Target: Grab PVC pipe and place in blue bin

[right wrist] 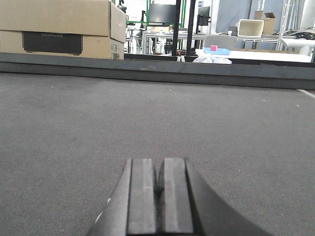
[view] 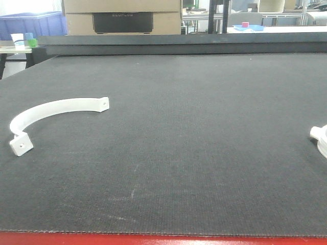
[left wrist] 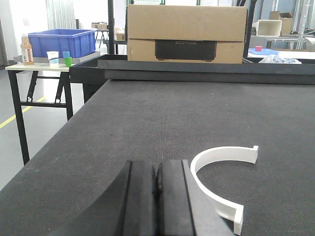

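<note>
— What's nearest the lens on the left wrist?
— The left gripper (left wrist: 157,172), its two dark pads pressed flat together with nothing between them. Just to its right on the black mat (left wrist: 147,113) lies the curved white strap (left wrist: 216,182), clear of the fingers. That's not the part the task wants.
— And the right wrist?
— The right gripper (right wrist: 160,172) is likewise closed on nothing, with only bare mat ahead of it. Only a sliver of the pipe shows from there.
— So where is it?
— The front view shows it best. The PVC pipe (view: 321,139) rests on the mat at the far right edge of the frame, cut off, with a short stub pointing left from a rounded body. It's well apart from the strap over on the left.
— The blue bin?
— The blue bin (left wrist: 61,42) stands behind a side table (left wrist: 34,67) beyond the mat's far left corner, past a bottle and some cups. I can't see inside it.
— Progress?
— None yet, I'd judge. The pipe is ungrasped, and neither arm is at it. Everything is left to do: open the jaws, reach, grip, lift, carry across to the bin, release.
</note>
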